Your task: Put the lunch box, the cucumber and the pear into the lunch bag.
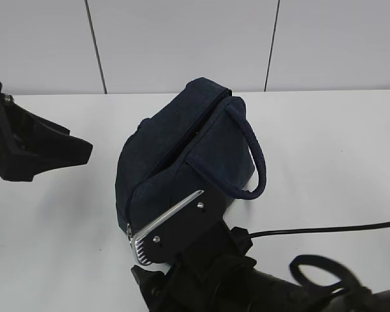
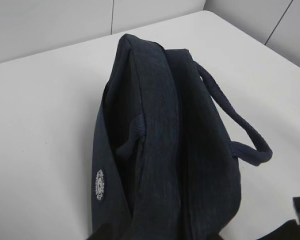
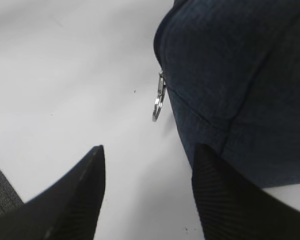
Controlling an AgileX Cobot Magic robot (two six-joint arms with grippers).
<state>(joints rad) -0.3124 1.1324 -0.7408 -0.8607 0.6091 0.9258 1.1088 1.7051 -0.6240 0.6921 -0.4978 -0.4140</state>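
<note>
One white tabletop carries the whole scene, and the largest thing on it is the lunch bag, a dark navy fabric bag standing near the middle with its looped handle hanging to the right in the exterior view. Its top seam appears closed or nearly so along most of its length, and the lunch box, the cucumber and the pear are not seen in any view, so they are judged to be either already inside or out of frame; which cannot be told. The right end effector is held wide open, one finger touching or just beside the bag's near end and the other over bare tabletop, with the metal zip pull hanging from the bag's corner ahead of the gap. The left end effector hovers apart from the bag on the left of the exterior view; its jaws are partly open. The step in hand is judged to be work on the zipper. For that to be done well, the small ring should be centred between the fingers before they are closed, the grip should be taken on the ring and not on the fabric, and the bag should be steadied by the left arm so that it is not dragged.
</note>
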